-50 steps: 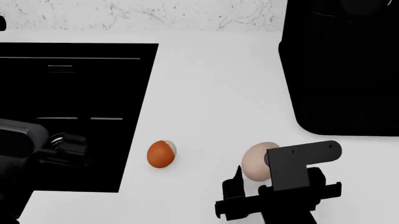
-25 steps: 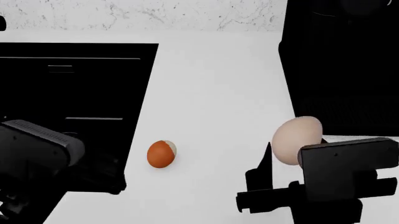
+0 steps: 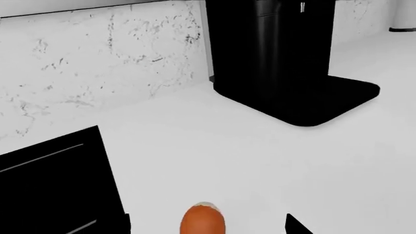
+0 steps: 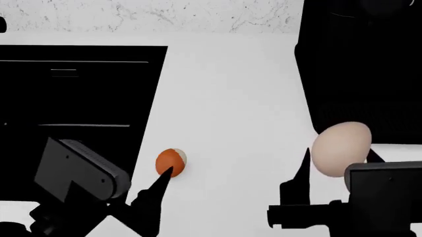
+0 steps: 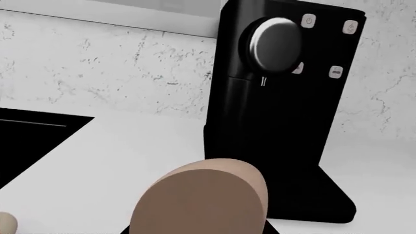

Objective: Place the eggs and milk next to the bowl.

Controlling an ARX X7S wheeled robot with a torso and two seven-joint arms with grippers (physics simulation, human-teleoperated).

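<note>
clearly the pale egg (image 4: 341,148) sits in the right gripper (image 4: 339,163), lifted off the table (image 4: 231,89), jaws closed on its lower sides so it can be carried without rolling. it is smooth, matte, beige-pink and rounded, filling the near part of the right wrist view (image 5: 200,200). the orange egg (image 4: 171,163) lies on its side on the table, white patch at one end, just beside the dark sink (image 4: 72,98). the left gripper (image 4: 155,197) hovers close over it, jaws parted and empty, one pointed tip touching or nearly touching the shell; that reads as lining up a grasp. the table is plain glossy white, the wall (image 3: 97,53) veined like marble. a boxy black coffee machine (image 5: 286,97) stands behind. neither milk nor bowl shows in any view.
</note>
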